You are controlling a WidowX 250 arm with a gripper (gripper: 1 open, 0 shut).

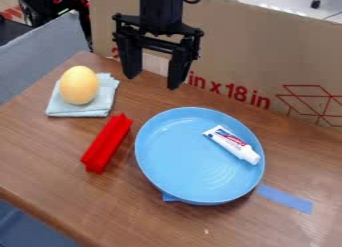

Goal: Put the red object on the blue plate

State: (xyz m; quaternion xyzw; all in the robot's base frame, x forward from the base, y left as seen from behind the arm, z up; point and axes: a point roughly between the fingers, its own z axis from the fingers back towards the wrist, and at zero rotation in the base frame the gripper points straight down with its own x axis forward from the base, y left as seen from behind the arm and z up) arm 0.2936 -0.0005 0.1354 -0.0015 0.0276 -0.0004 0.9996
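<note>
Red object [107, 143] on the wooden table [67, 206], lying lengthwise just beside the blue plate [174, 171], outside its rim. Plate contents: one white tube [234, 145] with red-blue print, lying tilted towards the rim side nearest the cardboard [254, 66]; it looks like a small toothpaste tube, though print is too small to read. Folded cloth [96, 104] bears a yellow-orange egg-shaped item [79, 85]. Gripper [156, 66] above the table, jaws released and spread, nothing between them.
</note>
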